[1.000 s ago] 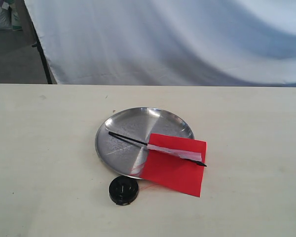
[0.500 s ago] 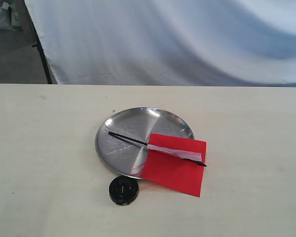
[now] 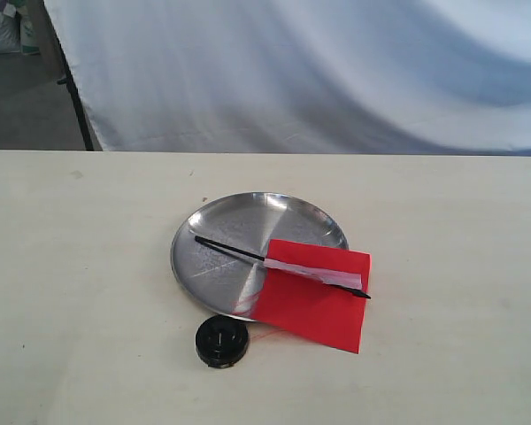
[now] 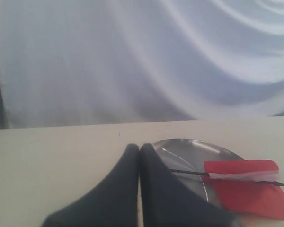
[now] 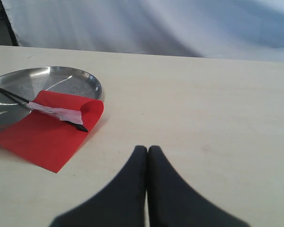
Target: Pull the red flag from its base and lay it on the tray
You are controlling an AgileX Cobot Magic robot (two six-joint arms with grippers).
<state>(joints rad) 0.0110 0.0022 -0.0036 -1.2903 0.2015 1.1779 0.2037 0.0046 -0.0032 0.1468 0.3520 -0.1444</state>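
Note:
The red flag (image 3: 314, 297) lies flat with its black stick across the steel tray (image 3: 226, 230); its red cloth hangs over the tray's near right rim onto the table. The black round base (image 3: 221, 341) stands alone on the table just in front of the tray, apart from the flag. Neither gripper shows in the exterior view. In the left wrist view my left gripper (image 4: 139, 147) is shut and empty, with the tray (image 4: 194, 151) and flag (image 4: 248, 187) beyond it. My right gripper (image 5: 147, 149) is shut and empty over bare table, well away from the flag (image 5: 47, 132) and tray (image 5: 52, 78).
A pale wooden table (image 3: 451, 230) carries everything. A white cloth backdrop (image 3: 319, 71) hangs behind its far edge, with a dark stand leg (image 3: 75, 97) at the back left.

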